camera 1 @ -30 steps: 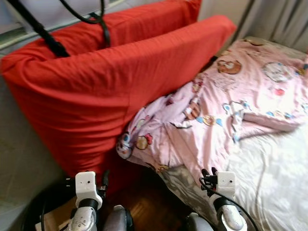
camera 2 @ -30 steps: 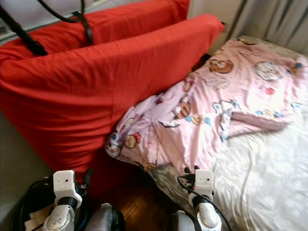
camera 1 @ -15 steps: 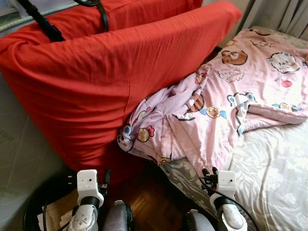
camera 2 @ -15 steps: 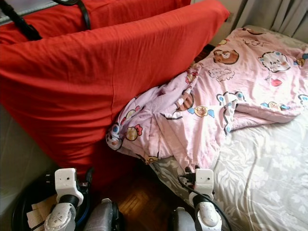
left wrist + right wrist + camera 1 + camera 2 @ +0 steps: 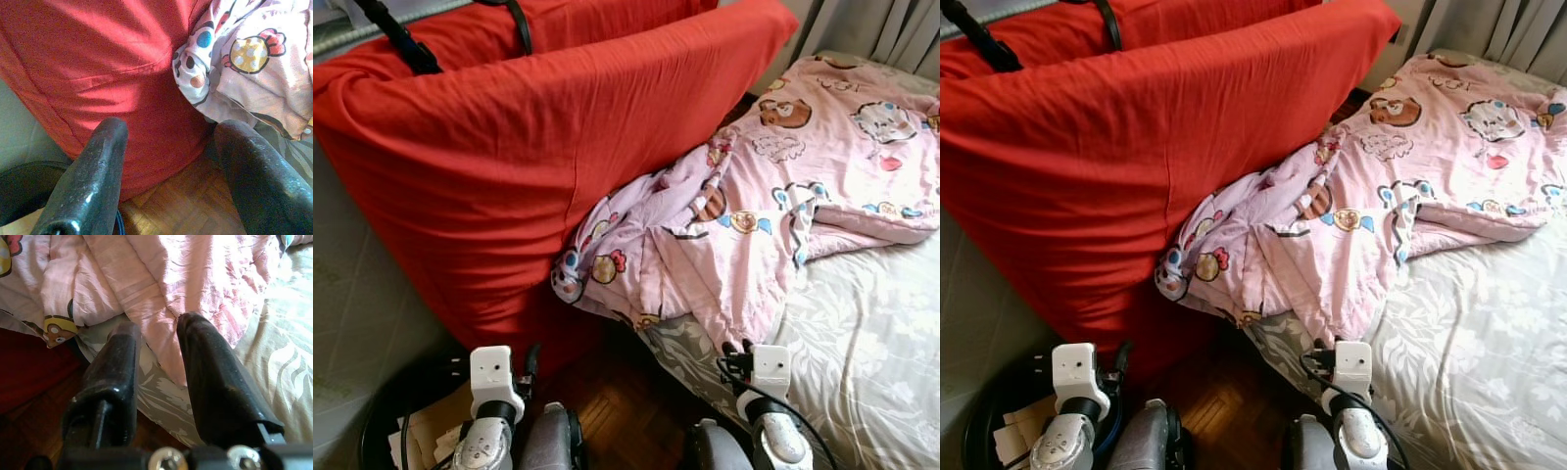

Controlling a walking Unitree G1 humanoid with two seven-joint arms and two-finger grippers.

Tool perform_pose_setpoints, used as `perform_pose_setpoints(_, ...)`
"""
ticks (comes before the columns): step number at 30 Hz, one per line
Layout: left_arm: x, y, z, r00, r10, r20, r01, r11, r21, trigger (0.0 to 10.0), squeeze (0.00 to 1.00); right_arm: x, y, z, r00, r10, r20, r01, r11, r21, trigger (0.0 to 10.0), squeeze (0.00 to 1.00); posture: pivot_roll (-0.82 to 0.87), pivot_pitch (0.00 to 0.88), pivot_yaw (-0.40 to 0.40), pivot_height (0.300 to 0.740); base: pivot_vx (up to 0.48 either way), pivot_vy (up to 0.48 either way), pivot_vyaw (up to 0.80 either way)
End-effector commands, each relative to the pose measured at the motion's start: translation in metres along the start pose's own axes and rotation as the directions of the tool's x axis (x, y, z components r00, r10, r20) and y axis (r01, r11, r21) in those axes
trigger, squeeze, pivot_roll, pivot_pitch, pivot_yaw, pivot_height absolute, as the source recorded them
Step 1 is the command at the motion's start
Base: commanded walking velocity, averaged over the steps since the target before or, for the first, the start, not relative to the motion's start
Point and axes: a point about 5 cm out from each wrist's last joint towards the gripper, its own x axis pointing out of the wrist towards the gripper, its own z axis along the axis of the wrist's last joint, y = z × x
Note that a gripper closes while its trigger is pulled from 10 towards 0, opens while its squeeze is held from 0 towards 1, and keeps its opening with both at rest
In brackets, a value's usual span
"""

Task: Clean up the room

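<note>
With the pink blanket [image 5: 773, 206] crumpled at the bed's [image 5: 862, 352] near corner against the red cushion [image 5: 538, 147], the right gripper [image 5: 159, 367], jaws parted and empty, should pinch a thick fold, not the sheet.

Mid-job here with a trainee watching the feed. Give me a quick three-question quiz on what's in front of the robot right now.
1. True or false: the pink cartoon-print blanket lies flat and neatly spread across the bed.
2. What does the blanket's bunched end lean against? A) red cushion B) curtain C) wooden chair
3. Fill in: the right gripper is open, pointing at the blanket's ____ hanging over the bed's side.

Key: 1 false, it is crumpled; 2 A; 3 edge.
</note>
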Motion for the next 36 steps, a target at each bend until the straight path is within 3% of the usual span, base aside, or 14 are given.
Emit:
perform_pose_setpoints(1, -0.0039, 0.0047, -0.0047, 1.000, 0.010, -0.026, -0.010, 1.000, -0.008, 10.0, 0.00, -0.0027, 0.0006, -0.0059, 1.000, -0.001, -0.029, 0.001, 1.000, -0.003, 10.0, 0.00, -0.06, 0.204, -0.005, 0.642, 0.000, 0.000, 0.00)
perform_pose_setpoints(22, -0.0017, 0.0028, -0.0037, 1.000, 0.001, -0.032, -0.002, 1.000, -0.015, 10.0, 0.00, 0.0011, 0.0044, -0.0039, 0.999, 0.000, -0.038, 0.001, 1.000, 0.010, 10.0, 0.00, -0.06, 0.196, -0.004, 0.642, 0.000, 0.000, 0.00)
perform_pose_setpoints(36, -0.0020, 0.0030, -0.0042, 0.999, 0.003, -0.036, -0.003, 1.000, -0.016, 10.0, 0.00, 0.0035, 0.0048, -0.0036, 0.998, -0.009, -0.055, 0.011, 1.000, 0.021, 10.0, 0.00, -0.05, 0.200, -0.004, 0.642, 0.271, 0.000, 0.00)
